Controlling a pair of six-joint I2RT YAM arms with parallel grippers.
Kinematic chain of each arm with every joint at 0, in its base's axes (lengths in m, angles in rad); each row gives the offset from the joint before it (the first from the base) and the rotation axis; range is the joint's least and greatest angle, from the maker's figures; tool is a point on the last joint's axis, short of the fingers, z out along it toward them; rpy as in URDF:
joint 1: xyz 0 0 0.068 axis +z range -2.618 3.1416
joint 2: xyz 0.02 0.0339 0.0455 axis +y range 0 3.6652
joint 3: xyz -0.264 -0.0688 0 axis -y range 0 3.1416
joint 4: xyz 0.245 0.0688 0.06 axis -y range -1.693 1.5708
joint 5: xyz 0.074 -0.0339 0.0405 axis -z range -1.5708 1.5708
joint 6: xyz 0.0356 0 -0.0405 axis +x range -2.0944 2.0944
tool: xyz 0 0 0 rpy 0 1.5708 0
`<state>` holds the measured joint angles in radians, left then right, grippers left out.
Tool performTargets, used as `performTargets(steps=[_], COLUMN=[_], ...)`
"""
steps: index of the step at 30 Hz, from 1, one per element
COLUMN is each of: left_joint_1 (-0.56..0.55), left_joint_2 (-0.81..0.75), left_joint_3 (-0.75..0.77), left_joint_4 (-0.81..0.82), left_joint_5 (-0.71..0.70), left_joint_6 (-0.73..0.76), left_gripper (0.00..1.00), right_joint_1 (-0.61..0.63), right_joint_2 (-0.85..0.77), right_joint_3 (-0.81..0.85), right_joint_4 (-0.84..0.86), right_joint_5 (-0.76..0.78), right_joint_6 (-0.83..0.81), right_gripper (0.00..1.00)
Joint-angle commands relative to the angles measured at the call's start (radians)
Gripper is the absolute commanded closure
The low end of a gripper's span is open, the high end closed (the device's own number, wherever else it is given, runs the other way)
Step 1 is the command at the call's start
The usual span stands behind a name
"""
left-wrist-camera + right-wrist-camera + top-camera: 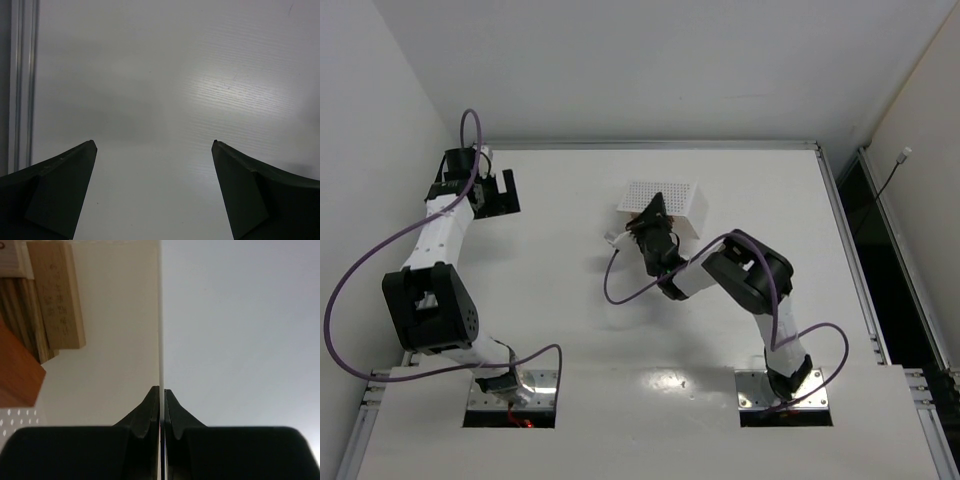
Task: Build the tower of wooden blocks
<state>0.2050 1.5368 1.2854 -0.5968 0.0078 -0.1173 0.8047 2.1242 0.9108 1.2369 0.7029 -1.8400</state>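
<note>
My right gripper [650, 218] is shut on the thin wall [160, 315] of the white perforated tray [675, 195] at mid-table; in the right wrist view the fingers [161, 389] pinch that wall edge-on. Inside the tray, at the upper left of that view, lie tan wood blocks [55, 295] and a reddish-brown block [17, 375], bunched together. They are hidden in the top view. No tower shows in any view. My left gripper [495, 190] is open and empty over bare table at the far left; its fingers [60, 185] stand wide apart.
A small white piece [611, 238] just left of my right gripper is part of my arm. A metal rail [20, 85] runs along the table's left edge, and a dark gap borders the right edge [850, 230].
</note>
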Motion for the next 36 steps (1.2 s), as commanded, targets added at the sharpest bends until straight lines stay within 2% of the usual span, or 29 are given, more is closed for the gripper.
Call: performTargets(steps=[1, 2, 5, 7, 11, 13, 15, 17, 18, 20, 22, 23, 25, 27, 30, 36], left_joint_1=[0.011, 0.011, 0.011, 0.011, 0.011, 0.011, 0.011, 0.011, 0.011, 0.011, 0.011, 0.011, 0.011, 0.011, 0.011, 0.011], left_joint_2=[-0.030, -0.030, -0.017, -0.007, 0.003, 0.012, 0.013, 0.023, 0.023, 0.023, 0.023, 0.023, 0.023, 0.023, 0.014, -0.015], left_joint_3=[0.011, 0.011, 0.020, 0.029, 0.029, 0.038, 0.060, 0.069, 0.069, 0.069, 0.058, 0.058, 0.048, 0.048, 0.037, 0.005], left_joint_4=[0.014, 0.014, 0.014, 0.014, 0.014, 0.014, 0.014, 0.002, 0.002, 0.002, 0.014, 0.014, 0.023, 0.023, 0.032, 0.055], left_joint_5=[0.026, 0.040, 0.058, 0.058, 0.083, 0.095, 0.104, 0.104, 0.115, 0.126, 0.136, 0.136, 0.147, 0.147, 0.167, 0.192], left_joint_6=[-0.016, -0.016, -0.016, -0.016, -0.025, -0.025, -0.025, -0.025, -0.025, -0.025, -0.025, -0.025, -0.025, -0.025, -0.036, -0.045], left_gripper=[0.01, 0.01, 0.01, 0.01, 0.01, 0.01, 0.01, 0.01, 0.01, 0.01, 0.01, 0.01, 0.01, 0.01, 0.01, 0.01], right_joint_1=[0.040, 0.040, 0.060, 0.073, 0.082, 0.092, 0.081, 0.093, 0.082, 0.114, 0.114, 0.146, 0.146, 0.184, 0.244, 0.254], right_joint_2=[-0.124, -0.124, -0.158, -0.158, -0.156, -0.142, -0.185, -0.161, -0.161, -0.171, -0.202, -0.214, -0.233, -0.253, -0.294, -0.273], right_joint_3=[-0.050, -0.117, -0.154, -0.089, -0.079, -0.066, -0.168, -0.105, -0.105, -0.076, -0.132, -0.107, -0.160, -0.116, -0.101, -0.217], right_joint_4=[0.579, 0.579, 0.579, 0.579, 0.579, 0.579, 0.579, 0.576, 0.576, 0.563, 0.581, 0.561, 0.576, 0.576, 0.576, 0.576], right_joint_5=[0.013, -0.021, -0.038, -0.004, -0.036, 0.021, -0.087, 0.012, -0.056, 0.009, -0.034, 0.048, -0.014, 0.058, 0.070, 0.142], right_joint_6=[-0.071, -0.071, -0.082, -0.082, -0.119, -0.128, -0.140, -0.140, -0.149, -0.150, -0.150, -0.150, -0.163, -0.179, -0.197, -0.156], right_gripper=[1.00, 1.00, 1.00, 1.00, 1.00, 1.00, 1.00, 1.00, 1.00, 1.00, 1.00, 1.00, 1.00, 1.00, 1.00, 1.00])
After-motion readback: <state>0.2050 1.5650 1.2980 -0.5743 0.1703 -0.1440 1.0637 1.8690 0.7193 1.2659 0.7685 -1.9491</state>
